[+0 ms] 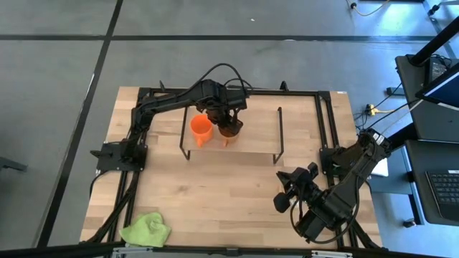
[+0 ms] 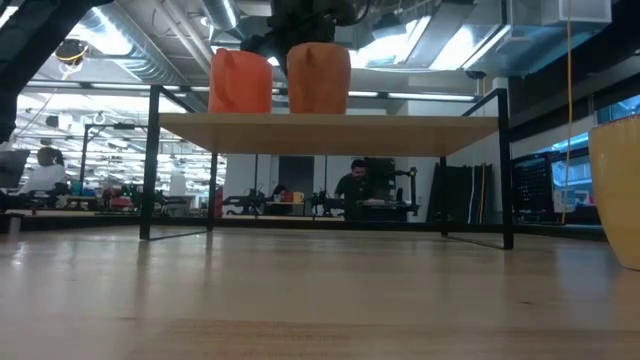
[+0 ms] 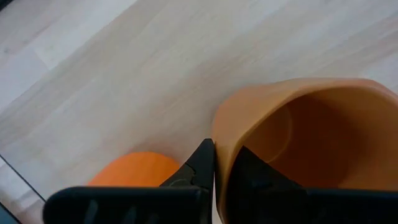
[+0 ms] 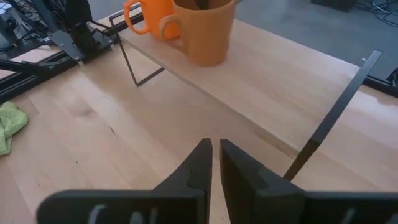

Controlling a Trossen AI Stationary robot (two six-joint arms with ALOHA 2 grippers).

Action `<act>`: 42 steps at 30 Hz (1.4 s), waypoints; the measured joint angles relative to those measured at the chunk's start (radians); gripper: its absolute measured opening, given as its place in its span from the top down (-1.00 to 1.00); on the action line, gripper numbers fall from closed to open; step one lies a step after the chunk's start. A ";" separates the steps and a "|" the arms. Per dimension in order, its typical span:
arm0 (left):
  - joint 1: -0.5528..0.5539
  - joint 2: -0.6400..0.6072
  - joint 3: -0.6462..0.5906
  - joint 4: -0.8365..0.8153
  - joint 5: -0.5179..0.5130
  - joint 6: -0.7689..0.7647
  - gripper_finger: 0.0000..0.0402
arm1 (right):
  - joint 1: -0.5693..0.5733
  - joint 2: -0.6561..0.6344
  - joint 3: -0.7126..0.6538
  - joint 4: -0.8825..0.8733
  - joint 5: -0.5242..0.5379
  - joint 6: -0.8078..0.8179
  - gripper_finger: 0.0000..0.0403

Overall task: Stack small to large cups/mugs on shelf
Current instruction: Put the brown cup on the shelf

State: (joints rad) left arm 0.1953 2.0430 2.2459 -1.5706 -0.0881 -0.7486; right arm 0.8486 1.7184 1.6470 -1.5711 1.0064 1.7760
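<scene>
The light-wood shelf [image 1: 251,136] stands on thin black legs at the table's far middle. The bright orange mug [image 1: 201,129] stands on the shelf's left part, and the brown mug [image 1: 230,131] stands just to its right; both show in the low view [image 2: 240,82] [image 2: 318,78]. My left gripper [image 1: 225,120] reaches down from above and is shut on the brown mug. The yellow-orange mug [image 2: 617,190] shows only at the low view's right edge, standing on the table. My right gripper [image 1: 283,195] is shut and empty, above the table's near right part. My left gripper holds the brown mug by its rim wall [image 3: 221,144], one finger [image 3: 202,163] outside the mug and one finger [image 3: 252,168] inside it. The fingers come from above, pointing down. The mug is upright, its bottom [image 2: 318,110] at the shelf top.
A lime-green cloth [image 1: 147,231] lies at the table's near left corner. The black frame [image 1: 326,122] runs around the table's edges. Bare shelf top lies to the right of the mugs [image 4: 280,81]. People sit in the room beyond the table [image 2: 355,185].
</scene>
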 joint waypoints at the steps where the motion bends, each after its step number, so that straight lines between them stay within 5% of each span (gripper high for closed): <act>1: -0.002 0.000 0.000 0.002 0.002 0.000 0.91 | 0.000 0.000 0.000 0.000 0.000 0.000 0.83; 28: 0.001 -0.001 0.000 0.060 0.001 -0.005 0.79 | 0.000 0.000 0.000 0.000 -0.013 -0.005 0.83; 42: 0.001 -0.003 0.096 -0.002 -0.034 0.039 0.63 | 0.000 0.000 0.000 0.001 -0.015 -0.003 0.83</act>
State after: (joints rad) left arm 0.1959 2.0403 2.3421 -1.5723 -0.1218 -0.7098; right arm 0.8486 1.7184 1.6470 -1.5703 0.9916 1.7725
